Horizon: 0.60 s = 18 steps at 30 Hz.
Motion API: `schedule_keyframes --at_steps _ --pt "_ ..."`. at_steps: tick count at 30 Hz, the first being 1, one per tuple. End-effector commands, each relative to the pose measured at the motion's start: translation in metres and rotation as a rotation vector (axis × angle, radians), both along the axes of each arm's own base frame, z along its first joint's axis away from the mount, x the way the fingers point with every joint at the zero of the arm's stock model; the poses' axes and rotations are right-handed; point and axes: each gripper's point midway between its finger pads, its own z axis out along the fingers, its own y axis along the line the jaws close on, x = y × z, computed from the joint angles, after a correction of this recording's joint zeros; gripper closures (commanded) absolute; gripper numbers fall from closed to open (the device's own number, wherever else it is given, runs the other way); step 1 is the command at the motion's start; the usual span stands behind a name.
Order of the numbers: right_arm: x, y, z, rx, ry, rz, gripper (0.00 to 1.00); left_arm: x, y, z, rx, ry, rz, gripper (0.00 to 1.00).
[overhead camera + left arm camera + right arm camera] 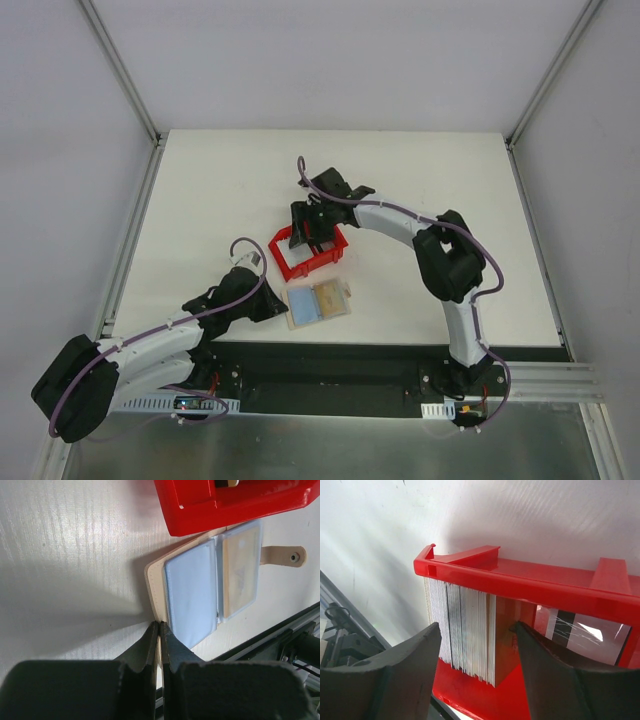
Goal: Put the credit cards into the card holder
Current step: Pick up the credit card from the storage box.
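Several credit cards (pixel 465 630) could be lifted at once, or none, since they are packed upright in the red bin (pixel 520 580). The right claw (pixel 477 627) is pointed down astride the stack, wide open, with nothing gripped. The card holder (pixel 192 595) lies open on the table (pixel 60 540) just beside the bin. Its edge is met by the closed left claw (pixel 158 626), and a slip there could shift it.

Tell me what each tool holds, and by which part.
Left tool seems to pinch the card holder by its tan outer edge. Right tool stands open around the credit cards in the red bin, holding nothing.
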Motion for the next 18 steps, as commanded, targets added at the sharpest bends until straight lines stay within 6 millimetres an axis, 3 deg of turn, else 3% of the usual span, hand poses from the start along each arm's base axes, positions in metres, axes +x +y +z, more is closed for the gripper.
schedule_keyframes --at_steps 1,7,18 --pt "0.0009 0.0065 0.0388 0.121 -0.019 0.009 0.38 0.0043 0.0025 0.0006 0.014 -0.014 0.014 1.00" --pt "-0.0005 0.0050 0.0438 0.136 -0.015 0.018 0.55 0.0046 0.0018 0.0009 0.017 -0.015 0.008 1.00" --pt "-0.0010 0.0036 0.0476 0.143 -0.019 0.021 0.70 0.0040 0.0019 0.0004 0.017 -0.013 0.007 1.00"
